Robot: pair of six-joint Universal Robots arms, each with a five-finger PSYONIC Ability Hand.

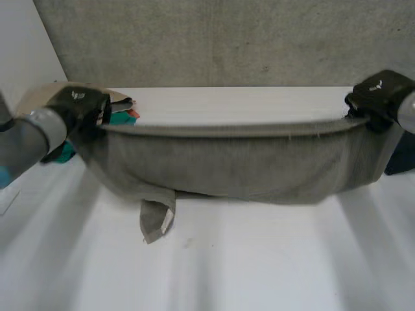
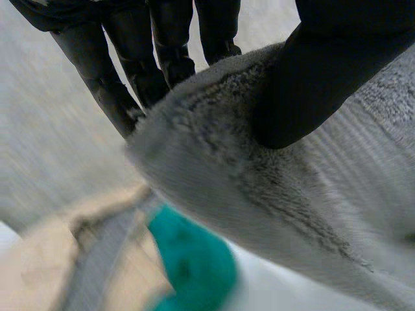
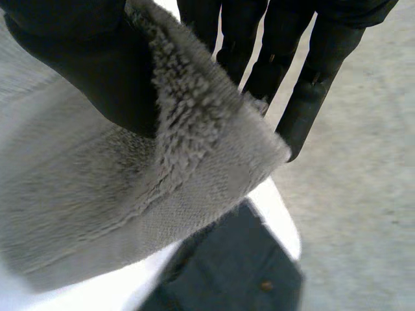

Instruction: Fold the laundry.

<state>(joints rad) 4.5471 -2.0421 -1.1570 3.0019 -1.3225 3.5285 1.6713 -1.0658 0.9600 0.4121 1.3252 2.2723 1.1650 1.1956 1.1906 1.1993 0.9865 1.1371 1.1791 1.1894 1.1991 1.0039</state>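
Observation:
A grey towel (image 1: 227, 165) hangs stretched between my two hands above the white table (image 1: 259, 259), its lower part sagging onto the tabletop. My left hand (image 1: 81, 107) pinches the towel's left top corner (image 2: 214, 129) between its thumb (image 2: 324, 78) and straight fingers (image 2: 130, 71). My right hand (image 1: 379, 97) pinches the right top corner (image 3: 207, 136) the same way, thumb (image 3: 97, 65) in front and fingers (image 3: 305, 91) behind. A small flap of the towel (image 1: 157, 220) with a white label pokes out underneath, near the left.
A pile of laundry in beige, teal and red (image 1: 120, 110) lies behind my left hand, and teal and beige cloth (image 2: 188, 259) lies under that hand. A dark blue garment (image 3: 233, 272) sits by the table's right edge (image 1: 402, 162). A grey wall stands behind the table.

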